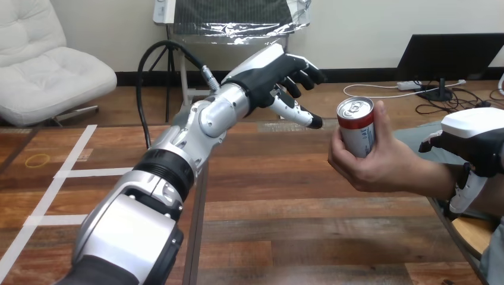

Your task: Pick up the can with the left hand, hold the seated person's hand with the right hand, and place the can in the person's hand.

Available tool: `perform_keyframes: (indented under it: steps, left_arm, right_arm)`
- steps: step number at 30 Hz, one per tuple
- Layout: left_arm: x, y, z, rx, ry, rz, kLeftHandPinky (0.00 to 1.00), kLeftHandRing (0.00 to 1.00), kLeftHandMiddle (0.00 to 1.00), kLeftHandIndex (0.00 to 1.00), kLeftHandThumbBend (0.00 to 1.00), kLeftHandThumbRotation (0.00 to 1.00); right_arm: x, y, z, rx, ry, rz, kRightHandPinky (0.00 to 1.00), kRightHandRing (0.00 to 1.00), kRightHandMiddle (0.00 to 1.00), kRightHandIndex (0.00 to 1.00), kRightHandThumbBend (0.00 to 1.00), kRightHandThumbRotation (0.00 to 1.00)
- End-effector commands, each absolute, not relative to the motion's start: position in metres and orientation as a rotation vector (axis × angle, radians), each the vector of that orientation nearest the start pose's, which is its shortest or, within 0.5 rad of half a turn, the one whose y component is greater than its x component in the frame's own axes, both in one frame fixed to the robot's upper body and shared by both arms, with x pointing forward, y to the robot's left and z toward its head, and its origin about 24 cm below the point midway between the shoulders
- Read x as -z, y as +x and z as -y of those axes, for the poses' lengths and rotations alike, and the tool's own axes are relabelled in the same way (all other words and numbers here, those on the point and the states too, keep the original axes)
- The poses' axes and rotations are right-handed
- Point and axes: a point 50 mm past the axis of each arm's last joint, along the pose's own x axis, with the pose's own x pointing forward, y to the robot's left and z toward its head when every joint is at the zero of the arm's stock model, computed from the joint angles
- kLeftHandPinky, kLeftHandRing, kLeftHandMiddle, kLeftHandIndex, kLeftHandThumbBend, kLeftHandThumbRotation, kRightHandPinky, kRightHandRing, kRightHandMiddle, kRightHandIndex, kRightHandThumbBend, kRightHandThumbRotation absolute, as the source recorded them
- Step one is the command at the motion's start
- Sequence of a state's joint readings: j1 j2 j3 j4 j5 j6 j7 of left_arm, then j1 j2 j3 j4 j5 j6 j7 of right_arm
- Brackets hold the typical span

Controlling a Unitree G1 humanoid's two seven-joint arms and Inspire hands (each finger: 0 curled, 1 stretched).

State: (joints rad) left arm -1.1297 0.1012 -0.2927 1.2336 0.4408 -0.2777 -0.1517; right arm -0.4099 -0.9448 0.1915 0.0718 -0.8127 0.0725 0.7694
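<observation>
Near left hand, can in person's hand

We find the scene bright and evenly lit, the light coming from above. The silver forearm of the left arm carries soft white highlights along its upper curves and darkens underneath. The white shells on the left hand and the right hand glare almost to plain white. The can gleams on its lid, the person's hand is shaded below, and the table shows a dull sheen with soft shadows.
</observation>
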Motion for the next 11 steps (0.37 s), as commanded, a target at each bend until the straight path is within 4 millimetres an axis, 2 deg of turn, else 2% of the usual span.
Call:
perform_keyframes:
  steps: [1, 11]
  left_arm:
    - [-0.1697, 0.4123, -0.0609, 0.502, 0.889, 0.204, 0.65, 0.72, 0.76, 0.74, 0.67, 0.13]
    - [-0.1694, 0.413, -0.0657, 0.482, 0.872, 0.205, 0.65, 0.72, 0.75, 0.74, 0.64, 0.1]
  right_arm:
    - [-0.2006, 0.3127, 0.271, -0.306, -1.777, -0.349, 0.88, 0.95, 0.96, 0.9, 0.78, 0.14]
    - [-0.2078, 0.3119, 0.2711, -0.286, -1.782, -0.335, 0.87, 0.94, 0.96, 0.9, 0.77, 0.15]
